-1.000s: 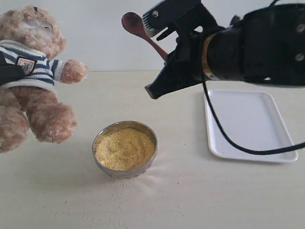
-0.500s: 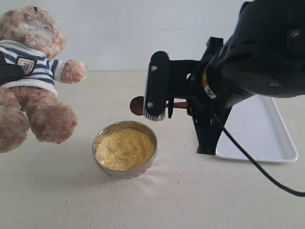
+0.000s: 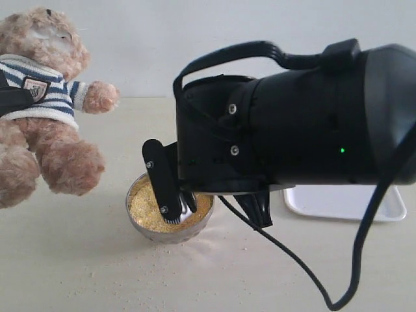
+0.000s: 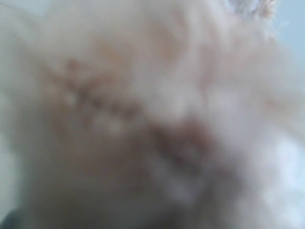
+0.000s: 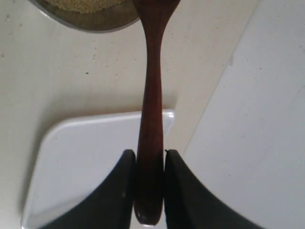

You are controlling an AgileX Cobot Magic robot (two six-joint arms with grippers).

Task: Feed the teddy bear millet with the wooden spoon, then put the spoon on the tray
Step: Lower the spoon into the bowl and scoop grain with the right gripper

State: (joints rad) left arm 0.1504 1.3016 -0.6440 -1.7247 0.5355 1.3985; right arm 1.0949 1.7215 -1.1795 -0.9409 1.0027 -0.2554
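The teddy bear (image 3: pixel 49 97) hangs tilted at the far left, and my left gripper (image 3: pixel 12 101) shows only as a black piece across its striped chest. Blurred fur (image 4: pixel 152 114) fills the left wrist view. My right gripper (image 3: pixel 170 211) reaches down toward the metal bowl (image 3: pixel 133 195) of millet (image 3: pixel 144 209). It is shut on the handle of the wooden spoon (image 5: pixel 151 95), which the gripper (image 5: pixel 149 155) points toward the bowl (image 5: pixel 95 20). The spoon's oval end runs out of the wrist view and is hidden in the exterior view. The tray (image 3: pixel 344 203) lies at the right, mostly behind the arm.
Loose grains (image 3: pixel 162 273) are scattered on the beige table in front of the bowl. The bulky right arm (image 3: pixel 292 130) covers the middle of the scene, with its cable (image 3: pixel 292 266) looping low over the table. A corner of the tray (image 5: pixel 90 157) shows past the arm.
My right arm swung down from holding the spoon high to level above the bowl, and now the gripper tip is still well above the millet. The bear has not moved.
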